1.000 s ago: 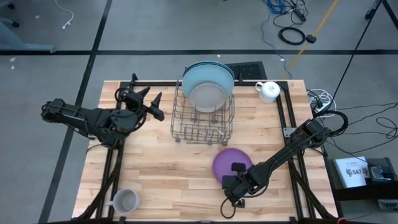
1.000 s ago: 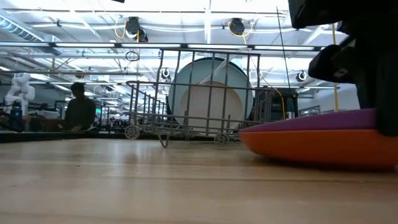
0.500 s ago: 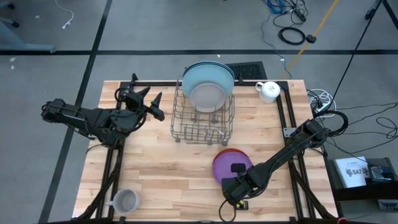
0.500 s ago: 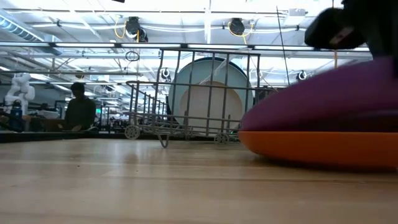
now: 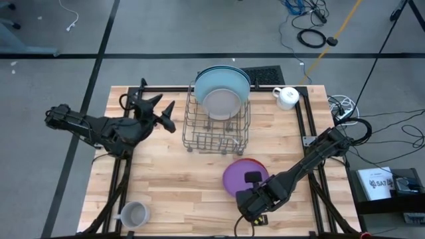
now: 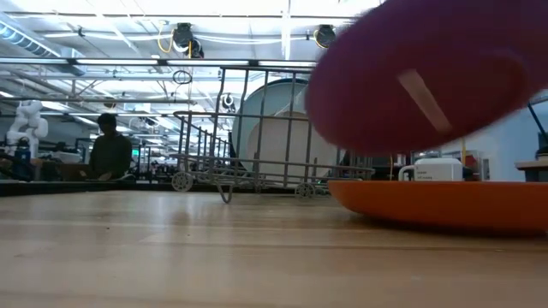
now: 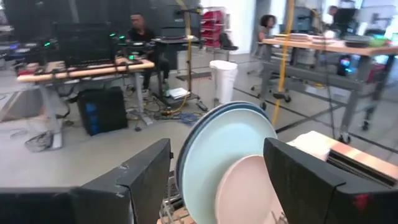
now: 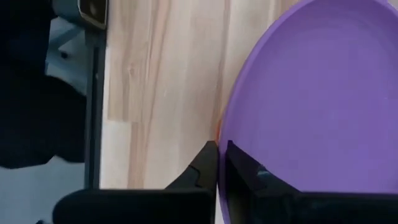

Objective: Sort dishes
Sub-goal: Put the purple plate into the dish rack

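purple plate — lifted off orange plate | right fingers clamped on rim

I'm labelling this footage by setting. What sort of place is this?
Probably a robotics lab or workshop, not a kitchen. The wooden slatted table stands on grey concrete floor with loose black cables; behind it are workbenches with equipment and a seated person.

Right end effector grips the purple plate at its near rim; orange plate just beyond. Left end effector open beside the rack.
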